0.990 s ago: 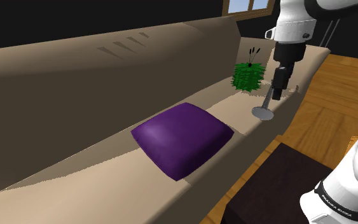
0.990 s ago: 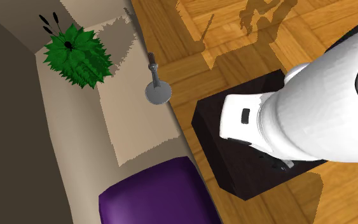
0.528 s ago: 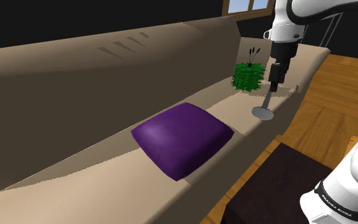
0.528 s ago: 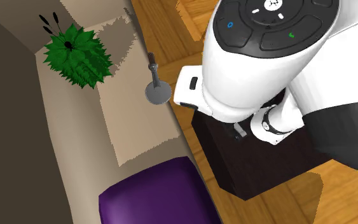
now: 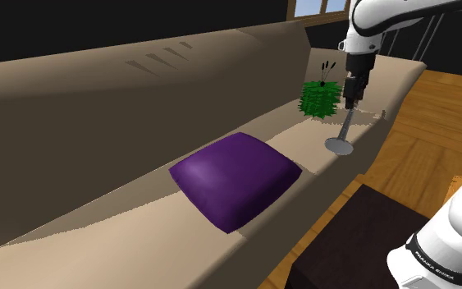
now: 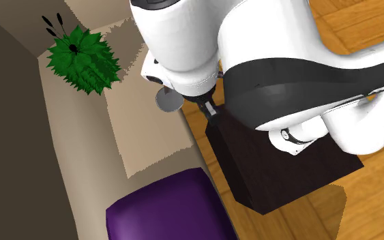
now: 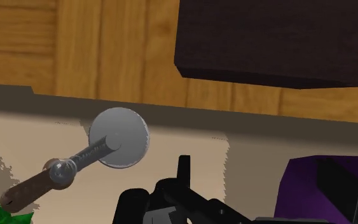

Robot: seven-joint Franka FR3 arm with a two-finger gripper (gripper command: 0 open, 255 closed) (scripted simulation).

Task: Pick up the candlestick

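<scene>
Under the arm [image 6: 183, 48], the candlestick [image 6: 165, 102] seems mostly hidden.

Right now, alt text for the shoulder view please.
A white arm's black gripper hangs just above a slim grey candlestick with a round base, standing at the front edge of a long beige sofa seat. A spiky green plant sits behind it and a purple square cushion lies to the view's left.
</scene>
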